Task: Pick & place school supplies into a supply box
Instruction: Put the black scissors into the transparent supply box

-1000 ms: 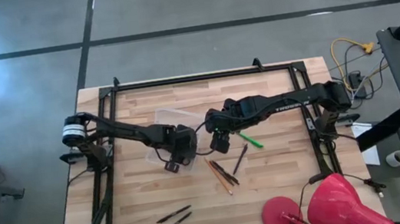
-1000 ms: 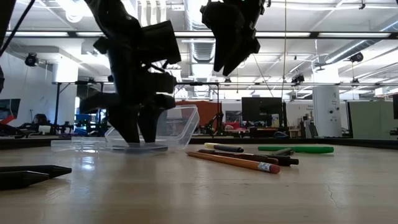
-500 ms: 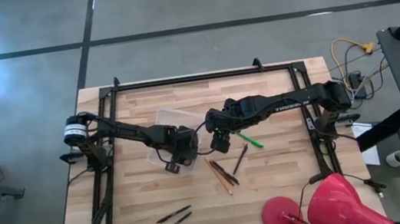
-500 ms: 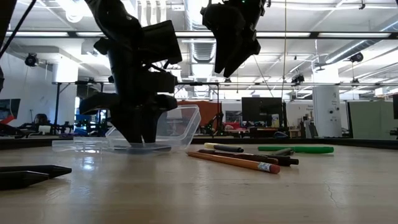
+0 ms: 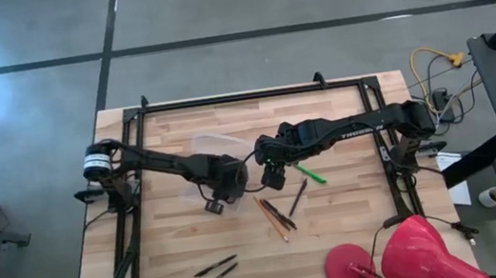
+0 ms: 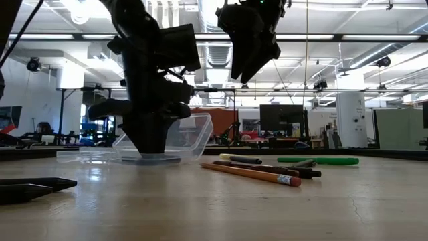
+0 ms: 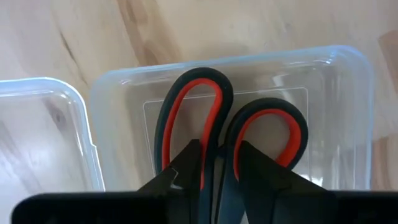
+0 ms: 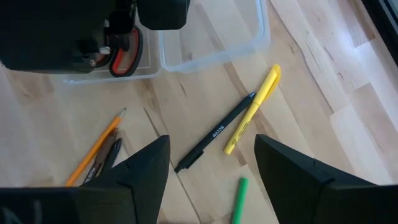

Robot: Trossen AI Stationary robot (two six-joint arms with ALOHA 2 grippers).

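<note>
The clear supply box (image 5: 199, 191) stands open at the table's middle left, its lid (image 7: 37, 137) flat beside it. My left gripper (image 5: 226, 188) reaches down into the box (image 6: 194, 137) and is shut on black scissors with red-lined handles (image 7: 205, 124). My right gripper (image 5: 272, 174) hangs open and empty above the table (image 6: 244, 67), just right of the box. Below it lie a black pen (image 8: 217, 137), a yellow marker (image 8: 252, 109), a green pen (image 8: 238, 199) and an orange pencil (image 8: 96, 149). My left gripper pinches the scissors between its two fingers where the two handle loops meet (image 7: 214, 155). The fingers come from above, pointing down. The handle loops (image 7: 267, 134) lie flat inside the box; whether they touch its floor I cannot tell.
More dark pens (image 5: 215, 270) lie near the table's front left. A big red and pink round object (image 5: 398, 258) sits at the front right corner. Brown and orange pencils (image 5: 273, 217) lie on the bare wood in front of my right gripper.
My left gripper has just closed on the scissors low inside the box.
</note>
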